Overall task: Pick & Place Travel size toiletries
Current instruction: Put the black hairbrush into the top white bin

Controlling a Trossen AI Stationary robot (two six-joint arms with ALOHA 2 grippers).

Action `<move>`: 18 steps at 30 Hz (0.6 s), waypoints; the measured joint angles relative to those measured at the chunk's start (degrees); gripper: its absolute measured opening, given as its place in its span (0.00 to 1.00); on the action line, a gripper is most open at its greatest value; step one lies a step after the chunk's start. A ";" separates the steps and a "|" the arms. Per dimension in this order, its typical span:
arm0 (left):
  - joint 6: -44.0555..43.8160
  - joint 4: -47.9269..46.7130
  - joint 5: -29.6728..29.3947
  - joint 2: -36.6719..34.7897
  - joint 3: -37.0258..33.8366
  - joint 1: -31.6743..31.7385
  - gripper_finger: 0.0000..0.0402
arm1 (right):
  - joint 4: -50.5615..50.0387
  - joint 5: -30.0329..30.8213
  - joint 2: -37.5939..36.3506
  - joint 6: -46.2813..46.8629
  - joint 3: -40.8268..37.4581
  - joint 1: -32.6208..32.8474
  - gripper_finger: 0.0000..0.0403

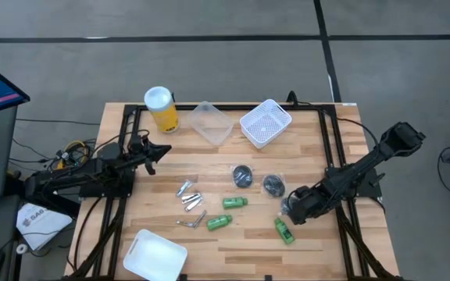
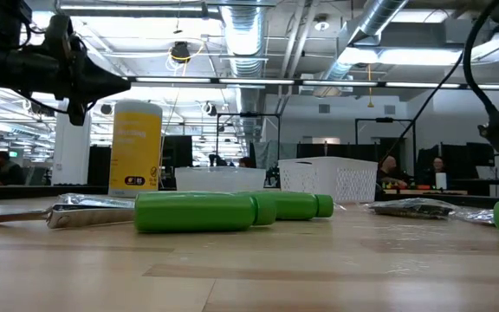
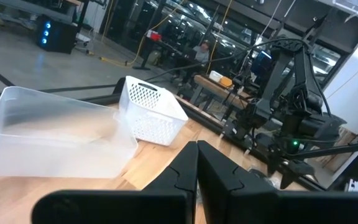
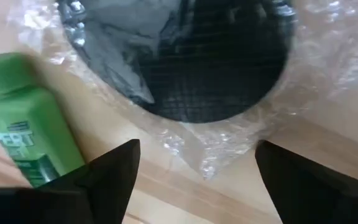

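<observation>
Beside the right pincer (image 4: 194,180) — green bottle (image 4: 27,118), label "PERT".

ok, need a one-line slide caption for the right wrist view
Right gripper, fingers open, poised over a plastic-wrapped dark round piece on the wooden table, a green mini bottle alongside.

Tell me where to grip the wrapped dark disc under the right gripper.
Take the dark round piece by its rim, from straight above: it lies flat in crinkly clear wrap, so the open right gripper should probably straddle its width. The green bottle lying alongside leaves little room.
</observation>
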 joint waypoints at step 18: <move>-0.01 0.69 0.00 -0.03 0.00 0.00 0.00 | -1.79 -0.37 0.08 5.92 -1.28 0.03 0.02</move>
